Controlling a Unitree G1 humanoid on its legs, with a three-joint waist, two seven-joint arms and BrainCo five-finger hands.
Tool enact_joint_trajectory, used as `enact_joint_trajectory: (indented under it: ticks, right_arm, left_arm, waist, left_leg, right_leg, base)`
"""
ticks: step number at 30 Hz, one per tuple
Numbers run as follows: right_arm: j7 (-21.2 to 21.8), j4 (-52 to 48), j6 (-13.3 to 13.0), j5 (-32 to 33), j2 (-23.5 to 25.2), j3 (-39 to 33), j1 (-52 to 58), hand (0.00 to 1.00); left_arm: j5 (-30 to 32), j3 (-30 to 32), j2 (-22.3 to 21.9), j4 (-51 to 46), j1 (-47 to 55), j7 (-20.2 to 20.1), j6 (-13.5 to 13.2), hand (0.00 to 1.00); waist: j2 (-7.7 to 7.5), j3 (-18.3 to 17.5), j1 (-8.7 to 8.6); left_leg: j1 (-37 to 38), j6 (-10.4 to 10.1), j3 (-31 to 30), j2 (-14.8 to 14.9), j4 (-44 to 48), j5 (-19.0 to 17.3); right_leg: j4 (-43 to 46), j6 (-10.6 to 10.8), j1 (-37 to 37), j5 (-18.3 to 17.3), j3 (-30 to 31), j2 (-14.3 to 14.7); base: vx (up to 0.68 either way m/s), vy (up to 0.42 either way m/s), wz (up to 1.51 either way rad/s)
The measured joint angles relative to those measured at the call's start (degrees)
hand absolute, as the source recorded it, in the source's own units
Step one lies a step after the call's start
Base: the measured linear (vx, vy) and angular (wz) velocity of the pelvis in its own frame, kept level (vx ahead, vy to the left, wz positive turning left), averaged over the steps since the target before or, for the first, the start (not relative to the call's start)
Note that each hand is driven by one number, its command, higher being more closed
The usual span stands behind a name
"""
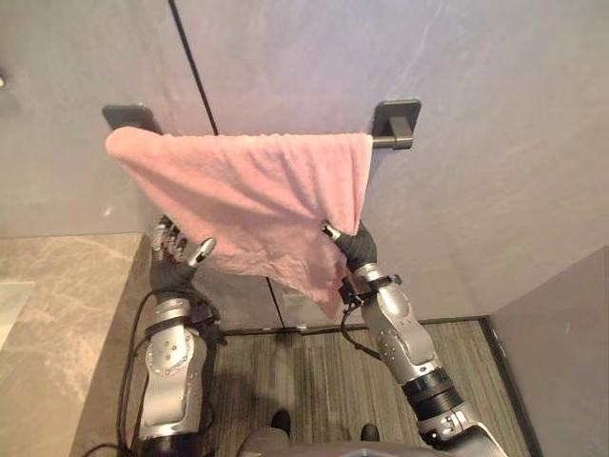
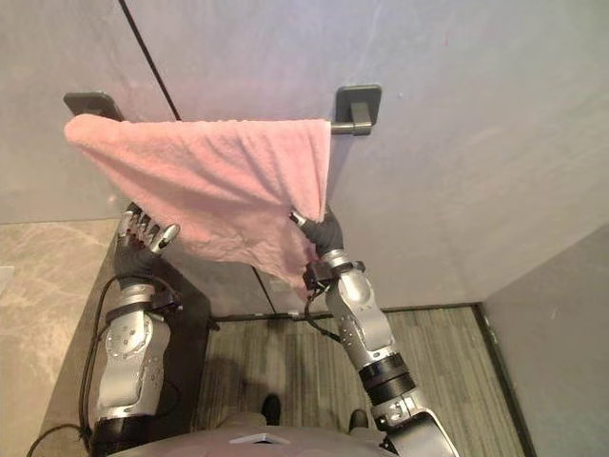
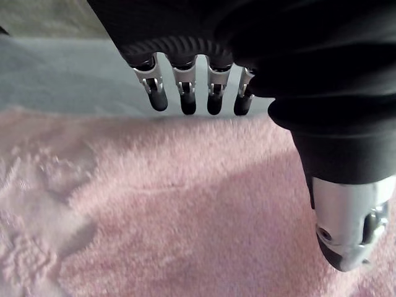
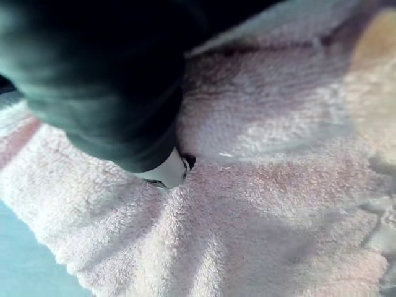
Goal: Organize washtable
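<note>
Right hand (image 1: 357, 246) touches pink towel (image 1: 247, 190) draped over rail (image 1: 383, 143)

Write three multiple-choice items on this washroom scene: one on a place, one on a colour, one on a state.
1. Where does the towel hang?
A. Over the dark towel bar on the grey wall
B. On the floor
C. Across the stone counter

2. What colour is the towel?
A. White
B. Blue
C. Pink

3. How is the left hand?
A. Curled round the bar
B. Open, fingers relaxed by the towel's lower edge
C. Shut on a bottle

Answers:
1 A: the towel is draped over the bar between its wall mounts.
2 C: the cloth is pink in every view.
3 B: the left wrist view shows its fingers straight in front of the cloth, gripping nothing.
</note>
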Motion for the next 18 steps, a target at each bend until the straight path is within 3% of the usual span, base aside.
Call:
enact_joint_trajectory:
  ticks: [9, 10, 18]
  right_arm:
    - [-0.05, 0.00, -0.02, 1.65, -0.23, 1.83, 0.78, 1.00]
    - [-0.04, -0.01, -0.03, 1.65, -0.23, 1.93, 0.77, 1.00]
    - [-0.01, -1.77, -0.14, 1.72, -1.47, 3.29, 0.82, 1.00]
  left_arm:
    - [2.18, -1.54, 1.33, 3.97, -4.17, 3.38, 0.16, 0.00]
    - [2.18, -2.13, 2.31, 5.12, -4.56, 3.87, 0.22, 1.00]
    - [2.07, -2.32, 6.22, 9.47, -9.14, 6.15, 0.66, 1.00]
  waist:
    - [0.42, -2.08, -1.44]
    - [0.48, -2.23, -1.44]
    - [0.28, -2.36, -1.46]
  left_leg:
    - [0.42, 0.07, 1.51, 0.12, -0.90, 0.41]
    - [0.41, 0.06, 1.62, 0.19, -0.86, 0.42]
    - [-0.20, -0.16, 2.50, 0.31, -0.49, 0.60]
  right_leg:
    - [-0.54, 0.13, -0.57, 0.53, 1.71, 0.13]
    - [-1.30, 0.17, -0.45, 1.04, 1.82, 0.18]
    - [-2.33, 0.37, -0.89, 2.43, 3.01, 0.24]
  base:
    - [0.00, 0.006, -0.08]
    - [-0.01, -0.007, -0.06]
    - [-0.05, 0.010, -0.07]
